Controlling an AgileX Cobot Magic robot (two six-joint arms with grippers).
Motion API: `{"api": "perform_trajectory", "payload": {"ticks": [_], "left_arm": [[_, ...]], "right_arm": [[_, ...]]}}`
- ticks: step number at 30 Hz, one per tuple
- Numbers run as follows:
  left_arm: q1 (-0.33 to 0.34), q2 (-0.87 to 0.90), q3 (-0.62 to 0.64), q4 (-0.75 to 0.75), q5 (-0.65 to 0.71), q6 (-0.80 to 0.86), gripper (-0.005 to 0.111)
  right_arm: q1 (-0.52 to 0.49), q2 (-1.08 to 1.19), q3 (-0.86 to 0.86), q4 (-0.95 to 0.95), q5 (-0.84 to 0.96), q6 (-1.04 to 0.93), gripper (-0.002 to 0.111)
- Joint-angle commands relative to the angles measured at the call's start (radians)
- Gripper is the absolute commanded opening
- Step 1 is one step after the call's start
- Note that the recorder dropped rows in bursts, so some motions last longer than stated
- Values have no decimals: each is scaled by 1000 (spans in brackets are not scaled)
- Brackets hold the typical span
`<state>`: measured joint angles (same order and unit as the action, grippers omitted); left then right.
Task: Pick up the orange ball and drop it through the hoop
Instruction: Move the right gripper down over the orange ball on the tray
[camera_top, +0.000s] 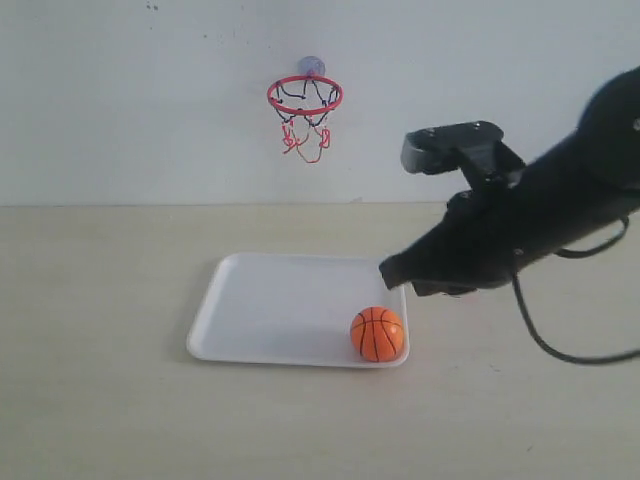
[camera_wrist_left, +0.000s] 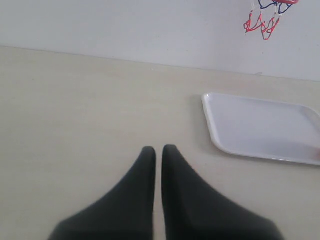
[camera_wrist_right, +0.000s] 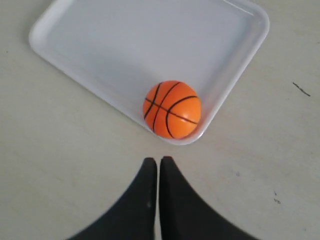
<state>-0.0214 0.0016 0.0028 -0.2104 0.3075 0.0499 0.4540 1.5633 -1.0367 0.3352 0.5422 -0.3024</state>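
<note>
Exterior cam sits in front of the table (camera_top: 100, 420), a bit above it, facing the back wall (camera_top: 120, 100) square on: hoop (camera_top: 304, 95) upper centre of the frame, white tray (camera_top: 250, 300) mid-frame. Left wrist cam looks forward and slightly down over the left end effector (camera_wrist_left: 158, 148), from further off, catching one tray end and the net's tips. Right wrist cam looks steeply down over the right end effector (camera_wrist_right: 158, 159), close to the tray corner with the orange ball (camera_wrist_right: 172, 109). All three share the tray.

Fingers (camera_wrist_left: 131, 205) together; white tray (camera_wrist_left: 260, 125) nearby
</note>
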Motion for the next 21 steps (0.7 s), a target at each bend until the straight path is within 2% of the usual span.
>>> {"api": "perform_trajectory", "payload": {"ticks": [1, 3, 5, 7, 13, 21], "left_arm": [[1, -2, -3, -2, -9, -4, 4], [1, -2, -3, -2, -9, -4, 4], [1, -2, -3, -2, -9, -4, 4], [1, -2, -3, -2, -9, -4, 4], [1, -2, -3, -2, -9, -4, 4], [1, -2, -3, -2, -9, -4, 4]], "right_arm": [[9, 150, -214, -165, 176, 248, 2], [9, 225, -285, -163, 237, 248, 14], [9, 291, -330, -154, 251, 248, 48], [9, 320, -341, -130, 251, 248, 72], [40, 382, -347, -109, 180, 271, 71], [53, 460, -386, -142, 179, 328, 71]]}}
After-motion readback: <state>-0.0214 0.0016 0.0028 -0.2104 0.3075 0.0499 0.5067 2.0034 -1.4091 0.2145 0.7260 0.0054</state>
